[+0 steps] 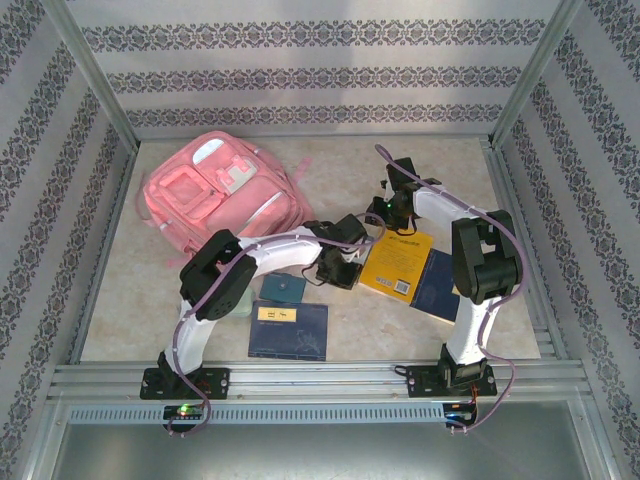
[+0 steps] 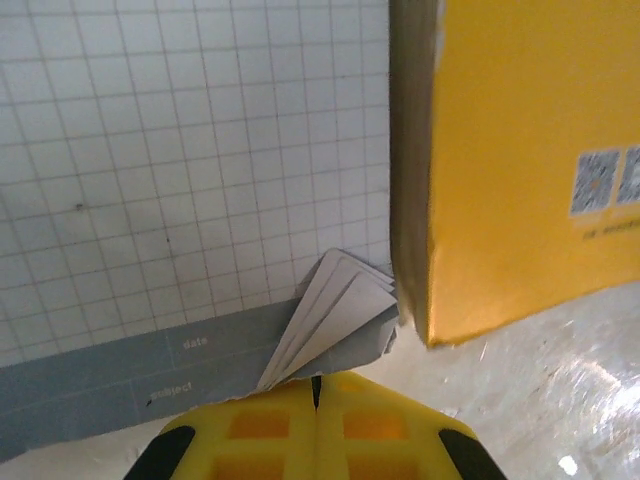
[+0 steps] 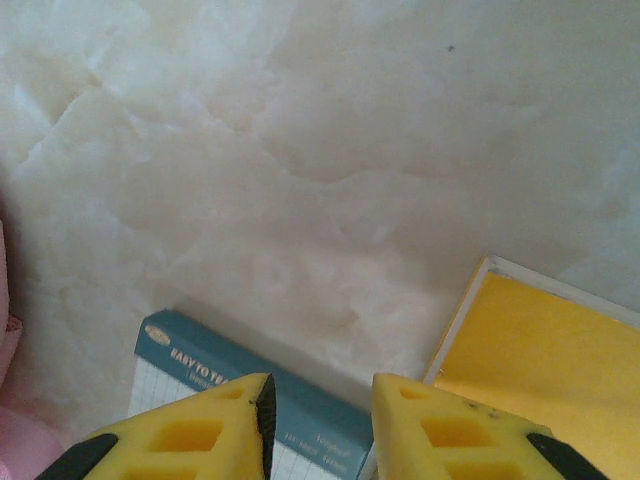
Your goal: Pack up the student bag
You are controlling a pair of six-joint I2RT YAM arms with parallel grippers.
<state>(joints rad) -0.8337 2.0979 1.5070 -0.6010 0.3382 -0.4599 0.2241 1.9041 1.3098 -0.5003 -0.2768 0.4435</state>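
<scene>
Tabletop (image 1: 330, 165), pale marble, bears student bag (image 1: 220, 195); patterned walls (image 1: 320, 70).

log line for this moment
left end effector shut, at grid pad | right end effector open, empty | student bag far left, yellow book outside

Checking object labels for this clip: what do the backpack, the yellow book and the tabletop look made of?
The backpack: soft pink fabric, matte; it slumps and creases. The yellow book: smooth card cover, printed codes, paper page edges showing. The tabletop: cream marble-look surface with faint sheen; stone or laminate, cannot tell.
</scene>
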